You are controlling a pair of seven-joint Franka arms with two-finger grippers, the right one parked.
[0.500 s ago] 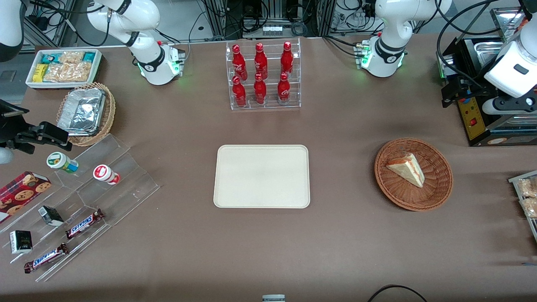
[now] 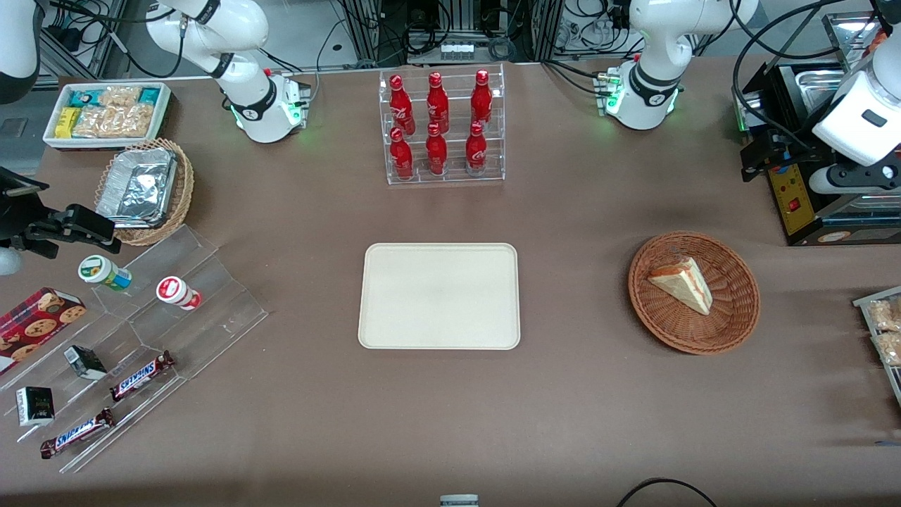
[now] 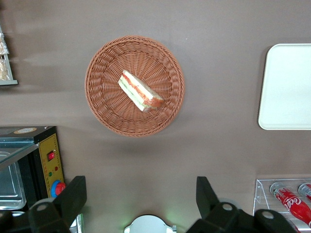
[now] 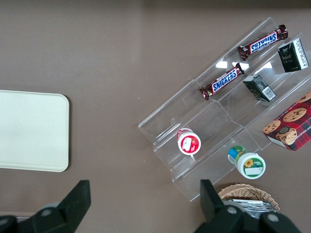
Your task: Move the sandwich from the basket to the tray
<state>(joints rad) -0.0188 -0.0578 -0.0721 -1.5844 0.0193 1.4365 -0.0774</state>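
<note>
- Front view: the sandwich (image 2: 681, 284) lies in the reddish basket (image 2: 732, 320), which sits on the bench (image 2: 577, 394) toward the working arm's end. The cream tray (image 2: 439, 296) lies bare at mid-bench, well apart from the basket. The working arm's pincer (image 2: 757, 160) hangs high, farther from the camera than the basket, so the step in hand looks like the approach before any grasp.
- Front view, other holders: a clear rack (image 2: 445, 130) holds six red bottles (image 2: 436, 105); a tan wicker basket (image 2: 184, 193) toward the parked arm's end carries foil trays (image 2: 137, 186).
- Left wrist view: the pincer (image 3: 141, 201) stands spread wide and holds nothing, with bare bench between its fingers (image 3: 75, 196). The sandwich (image 3: 141, 91) rests near the middle of the basket (image 3: 104, 104), its red and green filling edge showing; a corner of the tray (image 3: 286, 87) is visible.
- To do it well, the arm likely should centre over the wedge, turn so the fingers close on the flat bread faces, and come down clear of the basket's rim.
- Right wrist view: an empty part of the tray (image 4: 31, 131) and a clear rack of snacks show.
</note>
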